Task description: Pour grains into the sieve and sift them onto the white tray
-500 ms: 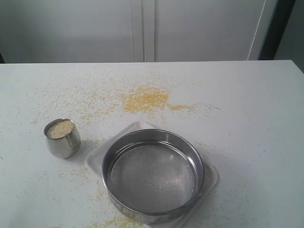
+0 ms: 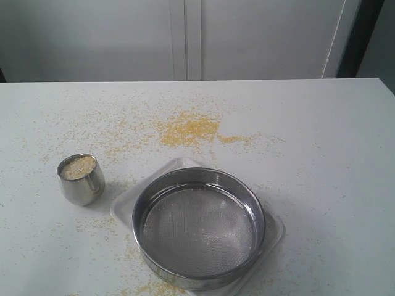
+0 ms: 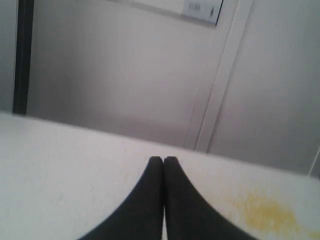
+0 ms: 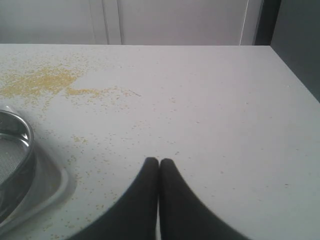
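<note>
Hovering left gripper (image 3: 163,159): jaws are pressing together, gripping nothing.
Right gripper (image 4: 159,160): jaws are also meeting, empty, above the table (image 4: 225,125).
Sieve (image 2: 199,227): is sitting on the white tray (image 2: 123,208).
Exterior view alone: grains (image 2: 77,167) are filling the steel cup (image 2: 81,187), left of the tray.

A small shiny steel cup (image 2: 81,180) is seen upright on the left of a white table (image 2: 333,135), with pale cabinet doors (image 2: 185,37) behind its far edge.
</note>
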Motion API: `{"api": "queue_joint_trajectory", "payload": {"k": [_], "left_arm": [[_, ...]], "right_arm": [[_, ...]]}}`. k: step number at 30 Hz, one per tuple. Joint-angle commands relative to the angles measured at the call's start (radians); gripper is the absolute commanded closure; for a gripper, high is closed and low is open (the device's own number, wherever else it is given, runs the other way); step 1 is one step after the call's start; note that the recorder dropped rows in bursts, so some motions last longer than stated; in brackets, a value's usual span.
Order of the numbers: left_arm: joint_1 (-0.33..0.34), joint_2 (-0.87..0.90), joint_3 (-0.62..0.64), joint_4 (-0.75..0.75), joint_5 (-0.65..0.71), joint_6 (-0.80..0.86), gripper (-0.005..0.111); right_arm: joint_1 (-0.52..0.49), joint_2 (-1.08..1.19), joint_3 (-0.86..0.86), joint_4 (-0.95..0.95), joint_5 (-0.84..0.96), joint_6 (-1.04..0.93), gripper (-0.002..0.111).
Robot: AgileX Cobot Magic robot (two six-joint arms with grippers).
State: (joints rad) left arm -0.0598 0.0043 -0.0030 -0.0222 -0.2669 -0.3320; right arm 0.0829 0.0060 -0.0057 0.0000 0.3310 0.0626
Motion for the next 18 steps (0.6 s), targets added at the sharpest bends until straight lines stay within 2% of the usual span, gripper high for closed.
{"api": "queue_joint_trajectory", "payload": {"k": [1,6,11,14,18], "left_arm": [[0.000,-0.004,0.003,-0.007,-0.283,-0.034,0.107],[0.000,-0.004,-0.048,-0.002,-0.158,-0.023,0.107],[0.000,0.053,-0.109,-0.002,-0.147,0.040,0.107],[0.000,0.162,-0.169,-0.002,-0.121,0.044,0.107],[0.000,0.352,-0.243,0.008,-0.162,0.044,0.107]], "right_arm": [[0.006,-0.006,0.006,0.000,-0.015,0.002,0.108],[0.006,-0.006,0.006,0.000,-0.015,0.002,0.108],[0.006,-0.006,0.006,0.000,-0.015,0.002,0.108],[0.006,-0.006,0.006,0.000,-0.015,0.002,0.108],[0.006,-0.006,0.006,0.000,-0.015,0.002,0.108]]}}
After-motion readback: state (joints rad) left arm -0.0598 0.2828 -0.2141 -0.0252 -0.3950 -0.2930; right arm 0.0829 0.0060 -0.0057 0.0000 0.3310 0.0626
